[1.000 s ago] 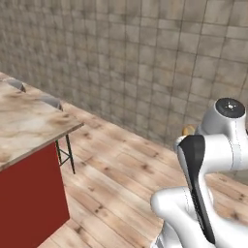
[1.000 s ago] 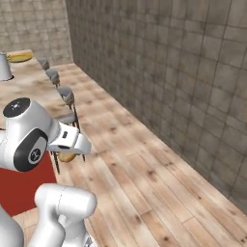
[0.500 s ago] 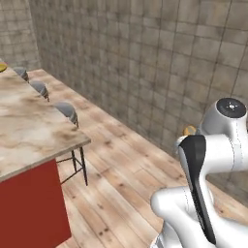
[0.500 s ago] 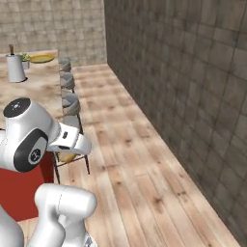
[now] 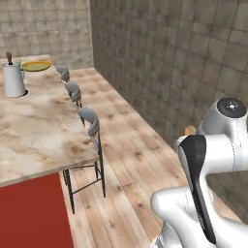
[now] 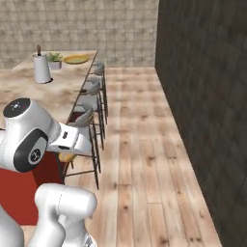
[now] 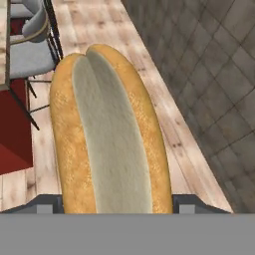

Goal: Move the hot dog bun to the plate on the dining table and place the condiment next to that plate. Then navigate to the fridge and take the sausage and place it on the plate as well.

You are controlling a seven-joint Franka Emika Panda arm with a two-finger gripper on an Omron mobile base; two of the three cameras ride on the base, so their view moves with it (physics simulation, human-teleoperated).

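My gripper [image 7: 114, 205] is shut on the hot dog bun [image 7: 107, 129], a tan split roll that stands between the two fingertips [image 7: 49, 204]. In the right base view the bun [image 6: 66, 157] peeks out under the hand, and its tip [image 5: 189, 130] shows beside the arm in the left base view. The plate [image 5: 36, 66] [image 6: 77, 59], yellow-rimmed, lies at the far end of the dining table [image 5: 43, 140] [image 6: 58, 99], well ahead of the gripper. The condiment, the fridge and the sausage are out of view.
A white paper towel roll and a small plant [image 6: 55, 58] stand near the plate. Grey stools [image 5: 90, 123] [image 6: 91, 91] line the table's side. A dark tiled wall [image 6: 207, 96] runs along the right, with wooden floor [image 6: 140, 159] between it and the stools.
The base has driven and turned, so the whole scene has swung: the table's far end with plate and paper towel roll has come into view. The bun stays in the gripper.
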